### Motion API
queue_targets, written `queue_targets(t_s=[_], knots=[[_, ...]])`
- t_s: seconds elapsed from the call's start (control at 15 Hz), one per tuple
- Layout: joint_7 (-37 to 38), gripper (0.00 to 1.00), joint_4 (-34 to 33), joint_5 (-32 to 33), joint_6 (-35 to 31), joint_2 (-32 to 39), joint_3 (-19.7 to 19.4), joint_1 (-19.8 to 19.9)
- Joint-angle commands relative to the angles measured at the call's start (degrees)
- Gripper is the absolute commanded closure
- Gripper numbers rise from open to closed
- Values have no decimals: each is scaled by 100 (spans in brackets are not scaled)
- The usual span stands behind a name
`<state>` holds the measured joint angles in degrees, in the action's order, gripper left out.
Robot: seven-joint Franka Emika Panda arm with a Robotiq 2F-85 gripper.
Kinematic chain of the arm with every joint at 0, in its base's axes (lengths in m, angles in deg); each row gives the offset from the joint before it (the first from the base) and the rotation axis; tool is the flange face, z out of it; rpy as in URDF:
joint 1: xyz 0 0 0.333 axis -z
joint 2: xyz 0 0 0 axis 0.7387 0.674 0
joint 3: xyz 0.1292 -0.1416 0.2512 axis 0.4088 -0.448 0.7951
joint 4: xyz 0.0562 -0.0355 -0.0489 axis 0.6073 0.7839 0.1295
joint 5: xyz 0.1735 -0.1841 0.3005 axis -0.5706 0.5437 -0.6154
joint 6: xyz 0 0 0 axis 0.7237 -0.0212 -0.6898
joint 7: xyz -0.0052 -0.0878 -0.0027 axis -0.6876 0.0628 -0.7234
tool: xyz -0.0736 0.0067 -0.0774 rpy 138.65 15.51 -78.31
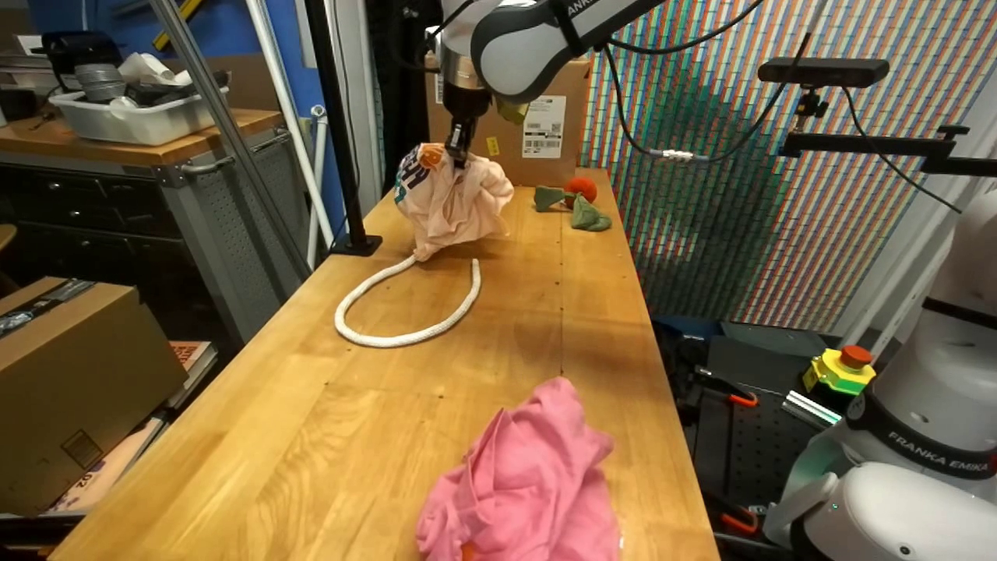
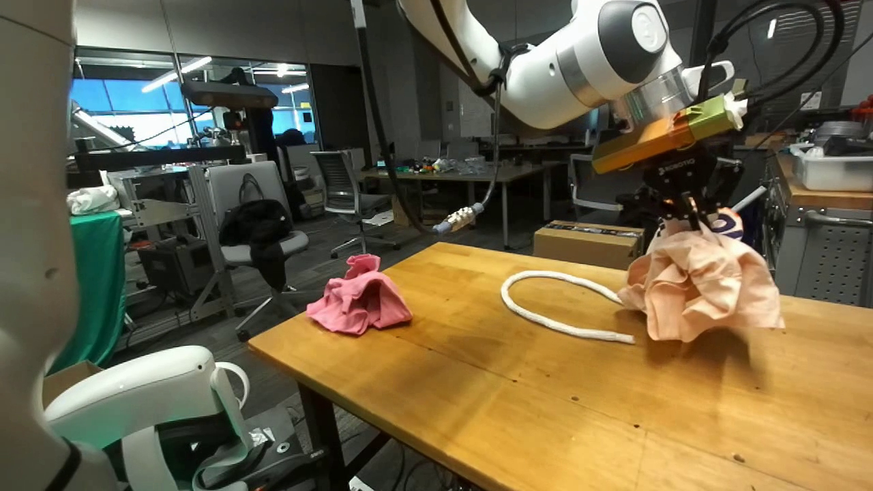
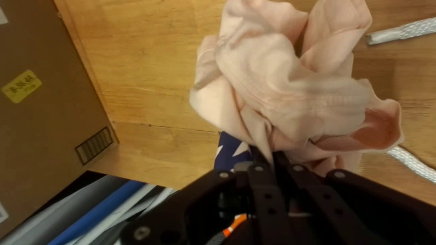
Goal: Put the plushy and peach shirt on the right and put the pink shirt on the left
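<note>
One shirt (image 1: 456, 204) hangs under the hand (image 1: 458, 157); in an exterior view, a plushy (image 1: 581, 191) lies right of the hand, a rope (image 1: 389, 341) and another shirt (image 1: 533, 479) before it.

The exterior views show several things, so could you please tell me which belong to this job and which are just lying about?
For the job:
peach shirt, in the gripper
pink shirt
plushy, presumably the red-and-green thing

Just lying about:
white rope
labelled cardboard box
plastic bin
</note>
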<state>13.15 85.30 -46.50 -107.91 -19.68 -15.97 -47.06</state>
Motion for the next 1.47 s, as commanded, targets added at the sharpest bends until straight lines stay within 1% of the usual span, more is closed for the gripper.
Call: queue_targets(t_s=[0.0,0.2,0.4,0.53,0.73,1.0,1.13,1.2,1.27,1.33,1.4], knots=[[615,95,-131,747,-268,-18,-346,-115],[1026,95,-282,1255,-352,82,-532,-102],[1377,95,-382,1694,-495,197,-637,-71],[1566,95,-437,1842,-621,290,-662,-33],[1928,94,-607,1878,-871,538,-731,10],[2829,94,-957,2282,-1246,988,-1068,-110],[3158,94,-1130,2440,-1274,1194,-1185,-137],[3198,68,-1182,2414,-1197,1272,-1182,-113],[2887,92,-820,2236,-1150,1014,-1039,-40],[2947,86,-883,2238,-1151,1100,-1070,-42],[2979,77,-934,2236,-1152,1160,-1086,-45]])
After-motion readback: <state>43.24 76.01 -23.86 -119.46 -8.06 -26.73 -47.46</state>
